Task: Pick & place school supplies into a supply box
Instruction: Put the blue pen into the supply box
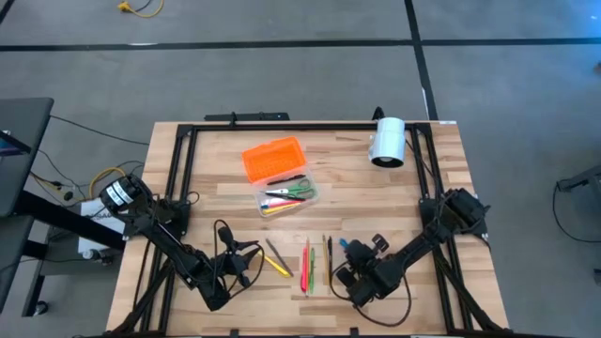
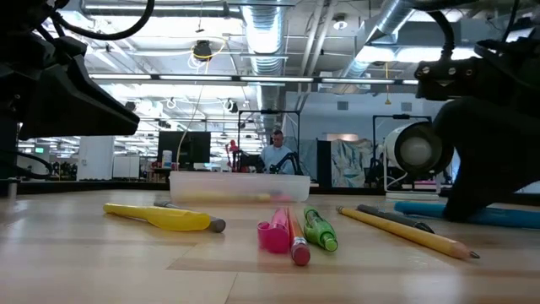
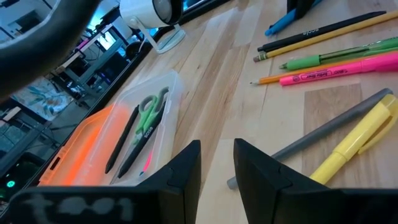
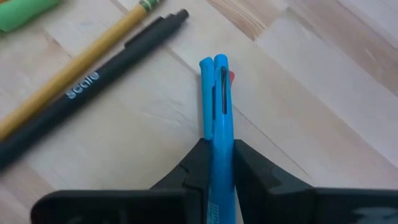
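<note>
Blue pen [image 4: 215, 106] pinched between the closed fingers of the right claw [image 4: 214, 163], low over the wooden table [image 1: 432, 272] at about 5 o'clock in the overhead view; the pen's far end points away from the fingers just above the boards. Beside it, toward 9 o'clock, lie a black pen [image 4: 81, 93] and a wood-coloured pencil [image 4: 74, 71], side by side. Further along the same row: a green pen [image 2: 321, 230], a pink highlighter [image 2: 274, 235] and, near the left claw [image 3: 217, 165], a yellow highlighter [image 3: 351, 146] touching a grey pen [image 3: 323, 134]. Left claw hovers at about 7 o'clock, fingers slightly apart, holding nothing. Clear box [image 1: 310, 199] sits near table centre with green-handled scissors [image 1: 296, 189] and a few pens inside; its orange lid [image 1: 273, 159] lies open at its 11 o'clock side. White cylinder [image 1: 387, 142] at 1 o'clock.
</note>
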